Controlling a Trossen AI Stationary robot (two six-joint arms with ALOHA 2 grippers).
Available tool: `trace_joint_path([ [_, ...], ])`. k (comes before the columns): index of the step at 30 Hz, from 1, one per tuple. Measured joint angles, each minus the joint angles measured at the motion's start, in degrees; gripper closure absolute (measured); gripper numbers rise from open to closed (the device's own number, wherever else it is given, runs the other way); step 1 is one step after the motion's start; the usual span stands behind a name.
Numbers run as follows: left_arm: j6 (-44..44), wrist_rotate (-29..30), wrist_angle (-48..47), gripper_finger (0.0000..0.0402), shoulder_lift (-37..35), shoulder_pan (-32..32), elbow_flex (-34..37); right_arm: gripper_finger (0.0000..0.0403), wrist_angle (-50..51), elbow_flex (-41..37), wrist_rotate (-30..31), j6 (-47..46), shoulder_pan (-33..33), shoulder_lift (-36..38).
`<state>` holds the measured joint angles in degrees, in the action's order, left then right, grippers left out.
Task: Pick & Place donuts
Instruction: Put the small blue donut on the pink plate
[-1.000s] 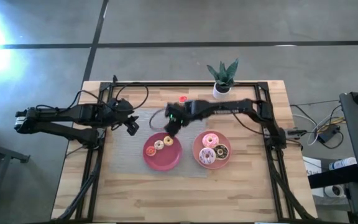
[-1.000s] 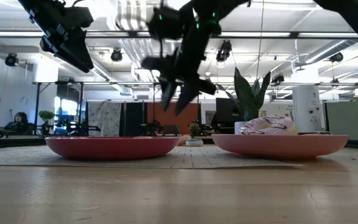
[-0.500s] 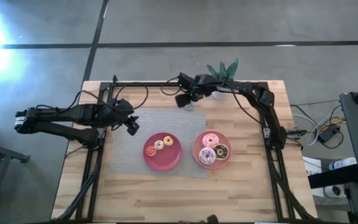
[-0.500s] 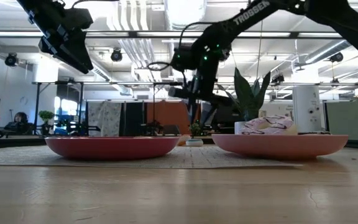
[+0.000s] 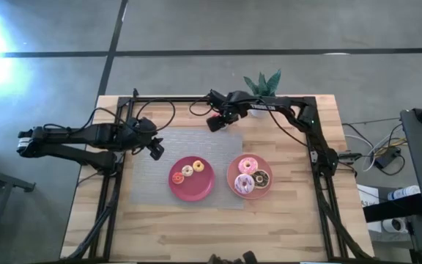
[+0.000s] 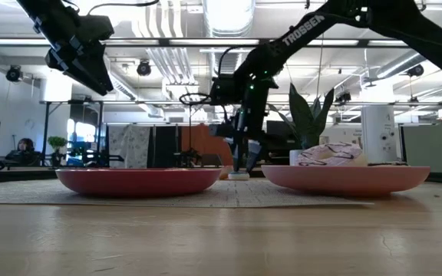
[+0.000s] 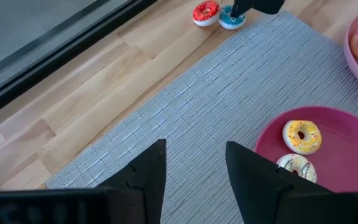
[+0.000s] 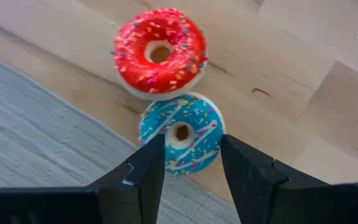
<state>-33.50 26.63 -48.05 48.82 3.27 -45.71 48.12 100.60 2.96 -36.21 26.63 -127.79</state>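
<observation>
My right gripper [image 5: 217,122] is down at the table's far side, just off the grey mat, open, with a finger on either side of the tiny blue donut [image 8: 182,134]. The red donut [image 8: 160,53] lies flat on the wood right beside the blue one. The left pink plate [image 5: 196,189] holds the yellow [image 7: 302,135], cream [image 7: 297,167] and orange [image 5: 176,177] tiny donuts. The right plate [image 5: 234,170] carries the pink [image 5: 247,163], chocolate [image 5: 261,177] and sprinkled [image 5: 243,184] donuts. My left gripper [image 5: 156,149] hangs open above the mat's left edge. My right gripper [image 8: 191,163] comes at the blue donut from above, pointing down, its fingers [image 8: 143,171] on two opposite sides of the ring, which lies flat on the table. Whether the fingers touch it, I cannot tell.
A potted plant [image 5: 261,95] stands at the far edge, close to the right arm. The grey mat [image 5: 160,172] lies under both plates. A black frame [image 5: 116,183] runs around the work area. Bare wood [image 5: 218,227] stretches along the near side.
My right gripper has swung from above the left plate toward the table's far edge, then come down over the blue donut beside the red one. The donuts and plates have stayed put.
</observation>
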Motion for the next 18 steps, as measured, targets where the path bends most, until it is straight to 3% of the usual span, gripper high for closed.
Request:
trace_joint_path([
  [8,-0.45,0.01,-0.01,0.0262,0.0,0.02,0.0,0.0281,-0.35,0.04,-1.64,0.72,0.77,-1.35],
  [16,-0.89,0.02,-0.02,0.0262,0.0,0.02,0.0,0.038,-0.39,0.0,-5.68,0.87,1.55,-1.51],
  [18,-0.88,0.02,0.0,0.0262,0.0,0.02,0.0,0.0387,-0.46,0.0,-5.96,0.88,1.39,-1.48],
])
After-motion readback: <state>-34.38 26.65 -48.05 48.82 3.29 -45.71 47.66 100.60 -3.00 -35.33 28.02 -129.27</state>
